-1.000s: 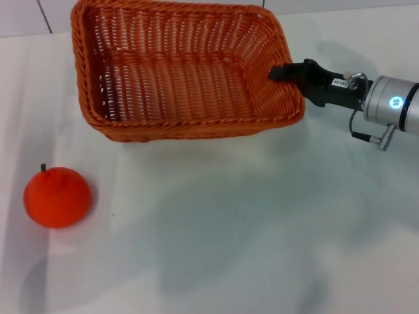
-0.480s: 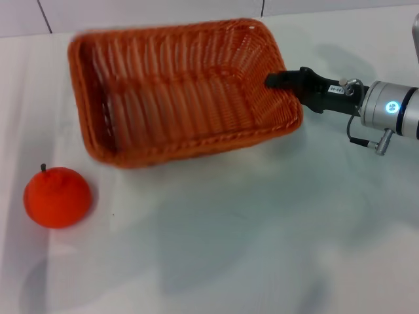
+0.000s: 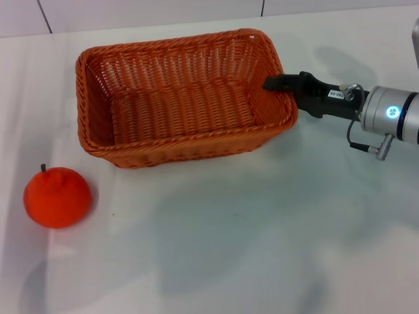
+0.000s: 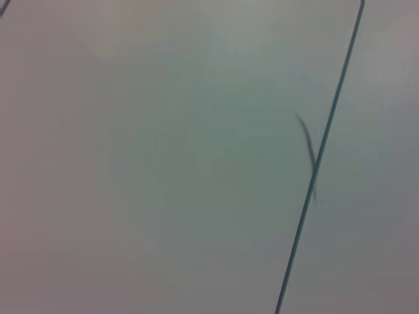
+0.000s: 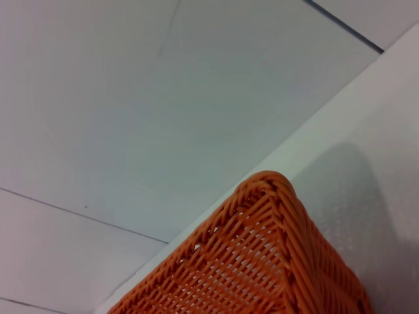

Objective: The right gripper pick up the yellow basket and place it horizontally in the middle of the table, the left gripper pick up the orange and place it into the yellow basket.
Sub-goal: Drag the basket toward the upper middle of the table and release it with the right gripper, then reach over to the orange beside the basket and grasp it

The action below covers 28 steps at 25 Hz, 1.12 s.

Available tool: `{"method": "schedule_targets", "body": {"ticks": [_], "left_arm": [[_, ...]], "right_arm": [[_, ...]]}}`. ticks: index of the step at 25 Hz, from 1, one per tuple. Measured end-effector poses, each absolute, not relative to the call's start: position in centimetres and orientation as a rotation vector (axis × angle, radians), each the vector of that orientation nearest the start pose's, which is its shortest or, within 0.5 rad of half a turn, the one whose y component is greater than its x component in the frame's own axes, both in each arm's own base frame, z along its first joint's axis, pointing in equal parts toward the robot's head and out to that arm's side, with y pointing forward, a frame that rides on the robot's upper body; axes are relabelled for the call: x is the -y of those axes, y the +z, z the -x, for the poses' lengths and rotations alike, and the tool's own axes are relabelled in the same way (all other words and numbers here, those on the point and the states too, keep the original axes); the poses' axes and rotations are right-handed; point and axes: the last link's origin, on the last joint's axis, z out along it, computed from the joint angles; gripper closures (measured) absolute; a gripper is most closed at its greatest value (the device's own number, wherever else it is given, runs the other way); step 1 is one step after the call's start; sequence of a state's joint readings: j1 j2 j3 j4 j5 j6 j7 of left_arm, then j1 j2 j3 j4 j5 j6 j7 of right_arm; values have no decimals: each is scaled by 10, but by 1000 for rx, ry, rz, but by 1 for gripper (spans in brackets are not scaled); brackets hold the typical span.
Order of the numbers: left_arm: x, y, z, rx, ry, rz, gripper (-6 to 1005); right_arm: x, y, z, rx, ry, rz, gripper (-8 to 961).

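The right gripper [image 3: 273, 83] reached in from three o'clock, its black fingers clamped on the right-hand rim of the yellow basket [image 3: 177, 108]. The basket lay lengthwise across the far middle of the table [image 3: 262, 235], slightly tilted, open side up. The orange [image 3: 57, 196] sat on the table at about eight o'clock from the basket, well apart from it, stem up. The left gripper did not appear in any view.

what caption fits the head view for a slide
Right end effector grips the wicker basket's right rim on the white table; orange waits front-left.
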State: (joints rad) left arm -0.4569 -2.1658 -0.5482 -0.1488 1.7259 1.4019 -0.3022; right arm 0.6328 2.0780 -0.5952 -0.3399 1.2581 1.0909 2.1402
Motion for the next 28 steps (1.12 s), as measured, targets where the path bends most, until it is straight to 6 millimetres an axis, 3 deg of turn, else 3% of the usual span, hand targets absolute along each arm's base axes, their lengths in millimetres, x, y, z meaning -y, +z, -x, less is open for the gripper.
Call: {"method": "schedule_targets", "body": {"ticks": [7,14,17,23,28], "left_arm": [[-309,-6,316,719,-1078,1269,161],[-293,14,332,726,-1168,1344,168],[-281,23,337,691,-1163,1505,172],[-254,27,336,616,-1106,1912,174],[-232,23,341,632,-1012,2122,173]], "right_arm": [[-362,-22,-297,1678,-379,1710,597],[-357,14,-303,1628,-389,1590,359],[-357,33,-309,1601,-438,1537,289],[-364,65,-320,1560,-531,1485,289],[-376,74,-315,1560,-560,1455,289]]}}
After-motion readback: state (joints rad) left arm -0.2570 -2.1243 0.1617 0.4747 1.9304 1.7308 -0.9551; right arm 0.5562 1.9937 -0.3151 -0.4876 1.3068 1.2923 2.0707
